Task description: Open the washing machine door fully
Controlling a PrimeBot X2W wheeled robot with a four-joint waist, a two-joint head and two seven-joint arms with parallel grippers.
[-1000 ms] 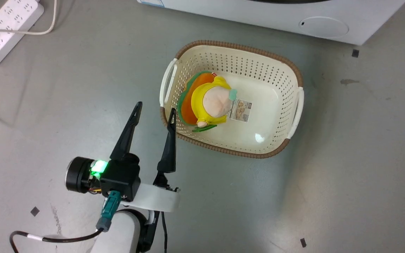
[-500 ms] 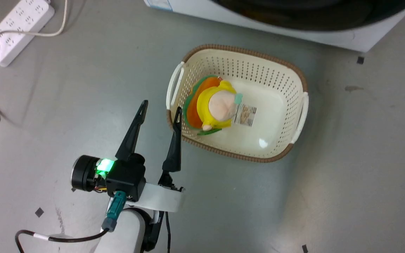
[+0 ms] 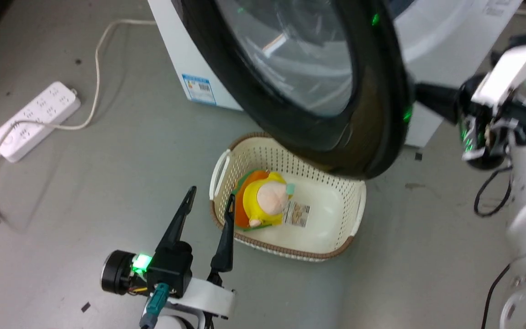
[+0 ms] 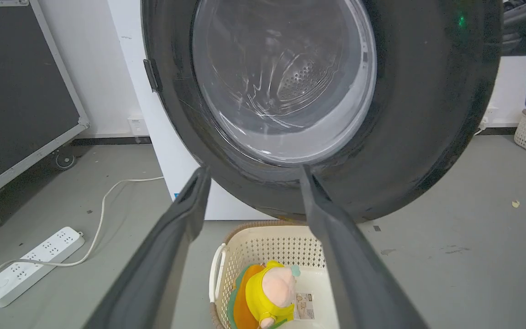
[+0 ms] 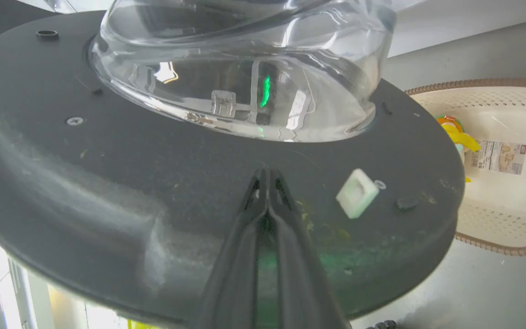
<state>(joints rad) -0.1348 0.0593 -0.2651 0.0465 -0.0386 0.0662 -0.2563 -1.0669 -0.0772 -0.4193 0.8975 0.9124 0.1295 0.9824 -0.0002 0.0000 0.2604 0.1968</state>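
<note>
The washing machine door, a big glossy black disc with a clear glass bowl, stands swung out from the white washing machine and hangs over the basket. In the right wrist view I see the door's inner face and the bulging glass. My right gripper is shut, its tips pressed against that inner face beside a white latch block. In the head view the right gripper reaches behind the door's right rim. My left gripper is open low over the floor, pointing at the door.
A cream basket with a yellow and orange plush toy sits on the floor under the door. A white power strip and its cable lie at the left. A black wheeled case stands far left.
The head camera has tilted up, bringing the door, the machine's front and my right arm into view. My left gripper keeps its place beside the basket, still open.
</note>
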